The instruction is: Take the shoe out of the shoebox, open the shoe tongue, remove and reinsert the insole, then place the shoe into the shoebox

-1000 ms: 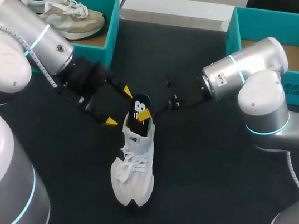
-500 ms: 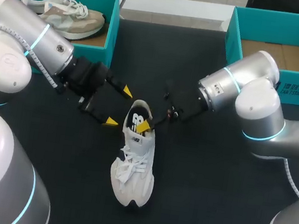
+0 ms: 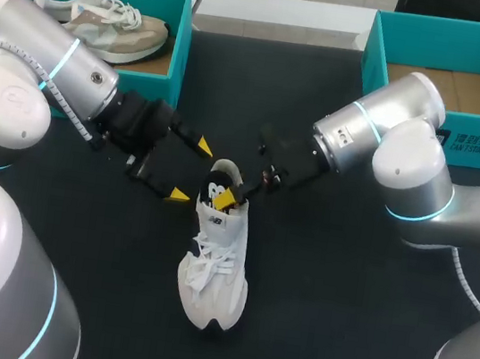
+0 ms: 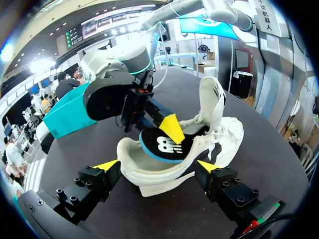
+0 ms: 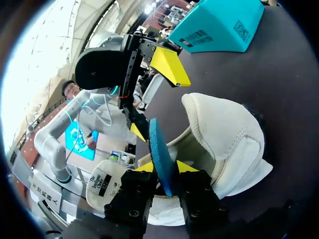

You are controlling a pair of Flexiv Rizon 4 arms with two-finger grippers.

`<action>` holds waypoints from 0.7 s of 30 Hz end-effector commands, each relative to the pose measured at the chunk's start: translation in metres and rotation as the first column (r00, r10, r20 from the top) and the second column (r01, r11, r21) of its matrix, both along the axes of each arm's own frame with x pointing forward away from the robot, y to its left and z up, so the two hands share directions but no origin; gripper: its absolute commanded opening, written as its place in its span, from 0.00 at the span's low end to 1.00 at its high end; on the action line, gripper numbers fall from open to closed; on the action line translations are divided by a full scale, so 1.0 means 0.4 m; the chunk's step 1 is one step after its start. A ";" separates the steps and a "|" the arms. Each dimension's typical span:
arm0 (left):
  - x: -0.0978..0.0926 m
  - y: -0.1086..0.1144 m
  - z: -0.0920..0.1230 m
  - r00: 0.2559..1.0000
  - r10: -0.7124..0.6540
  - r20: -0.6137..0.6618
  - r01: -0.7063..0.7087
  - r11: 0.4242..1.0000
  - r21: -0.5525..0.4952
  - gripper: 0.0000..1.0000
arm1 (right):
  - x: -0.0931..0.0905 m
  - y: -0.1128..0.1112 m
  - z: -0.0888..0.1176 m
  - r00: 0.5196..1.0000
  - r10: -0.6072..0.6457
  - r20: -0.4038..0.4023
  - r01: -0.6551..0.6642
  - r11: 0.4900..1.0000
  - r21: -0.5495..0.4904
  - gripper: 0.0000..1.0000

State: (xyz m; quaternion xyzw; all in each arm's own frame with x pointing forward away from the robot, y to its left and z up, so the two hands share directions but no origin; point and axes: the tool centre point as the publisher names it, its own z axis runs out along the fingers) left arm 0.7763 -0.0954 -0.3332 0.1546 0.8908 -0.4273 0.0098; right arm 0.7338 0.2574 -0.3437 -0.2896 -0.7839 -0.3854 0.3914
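Currently on the counter: 1 white shoe, mid-counter, upright on its sole, toe toward the robot, well apart from the teal shoebox at far right.
Also 1 insole, black and blue: rear end up, front end down inside the shoe's opening, clamped edge-on between the fingers of the right gripper.
Left gripper: fingers apart, both to the left of the heel, close beside it, contact not certain.

Risks, as judged:
- Shoe unbraced, so may slide or tip under the downward push.
- Insole may buckle against the heel collar at this steep angle, or seat crooked.

Against 1.0 s ago:
- Insole lower, far less of it above the collar.
- Right arm further in and lower.
- Left gripper and shoe much as then.
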 end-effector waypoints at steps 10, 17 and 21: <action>-0.002 -0.002 0.000 1.000 0.001 0.001 -0.001 1.000 0.004 1.00 | 0.035 -0.006 0.055 0.999 0.014 0.051 -0.011 0.999 -0.052 0.31; -0.002 -0.002 0.000 1.000 0.001 0.001 -0.001 1.000 0.004 1.00 | 0.075 -0.003 0.056 0.997 0.033 0.071 -0.028 0.998 -0.057 0.28; -0.002 -0.002 0.000 1.000 0.001 0.001 -0.001 1.000 0.004 1.00 | 0.084 -0.004 0.045 0.997 0.048 0.062 -0.045 0.997 -0.056 0.07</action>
